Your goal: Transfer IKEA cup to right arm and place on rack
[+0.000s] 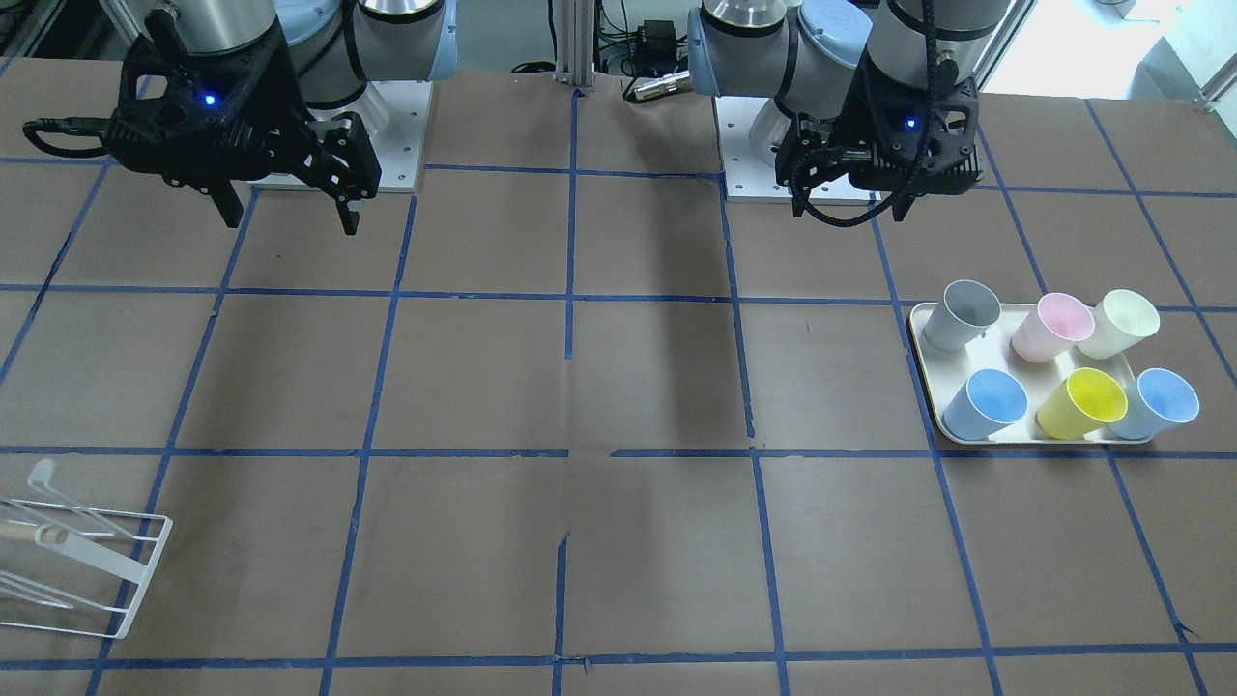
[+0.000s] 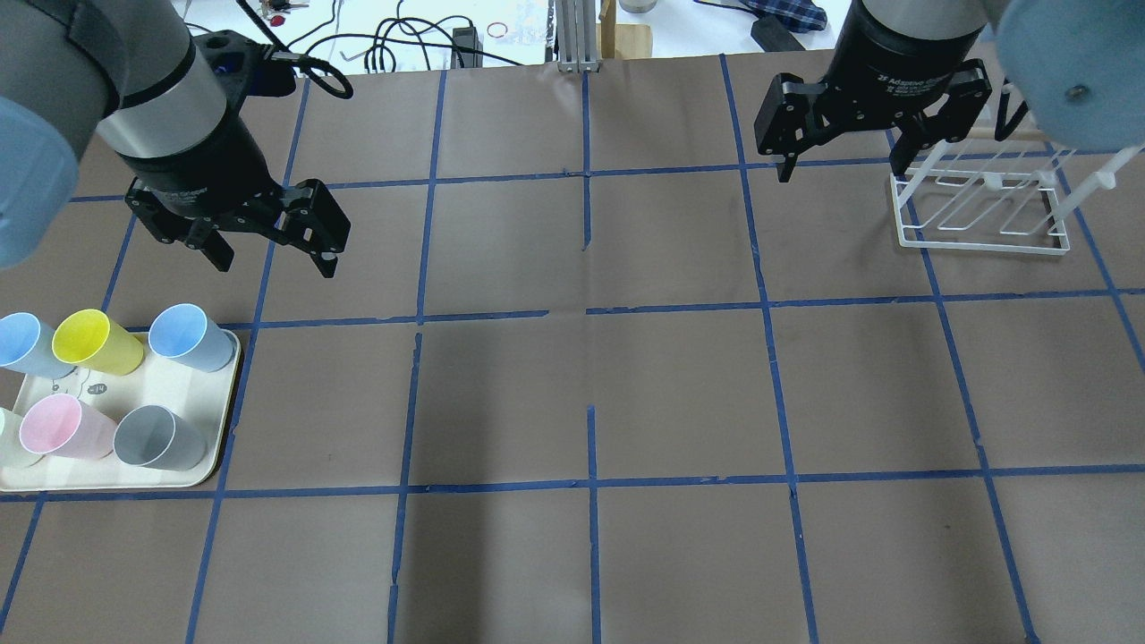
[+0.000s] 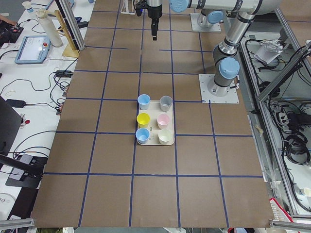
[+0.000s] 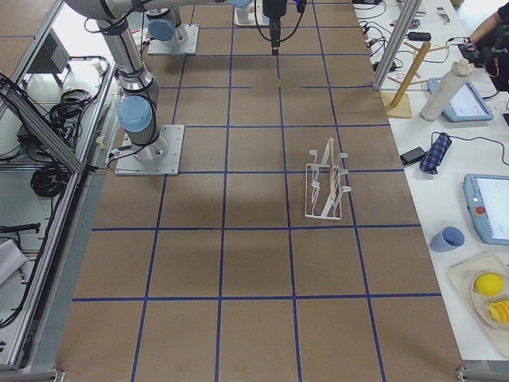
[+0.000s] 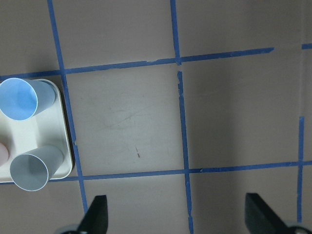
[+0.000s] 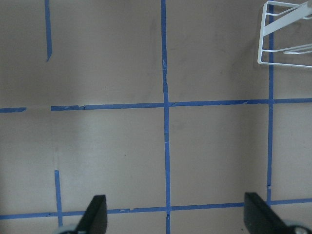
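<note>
Two pale-blue IKEA cups point(image 2: 188, 335) point(image 2: 22, 344) stand upright on a cream tray point(image 2: 170, 385) at the table's left, among a yellow, a pink, a grey and a cream cup. In the front view they are the tray's near corners point(image 1: 986, 401) point(image 1: 1160, 401). My left gripper point(image 2: 273, 259) hangs open and empty above the table, just beyond the tray; its wrist view shows one blue cup point(image 5: 22, 97) at the left edge. My right gripper point(image 2: 845, 165) is open and empty, high beside the white wire rack point(image 2: 984, 210). The rack's corner shows in the right wrist view point(image 6: 287, 34).
A grey cup point(image 2: 156, 438) and a pink cup point(image 2: 63, 425) share a tray row with the cream one, a yellow cup point(image 2: 94, 342) sits between the blue ones. Brown table with blue tape grid. Cables and clutter lie past the far edge point(image 2: 402, 40).
</note>
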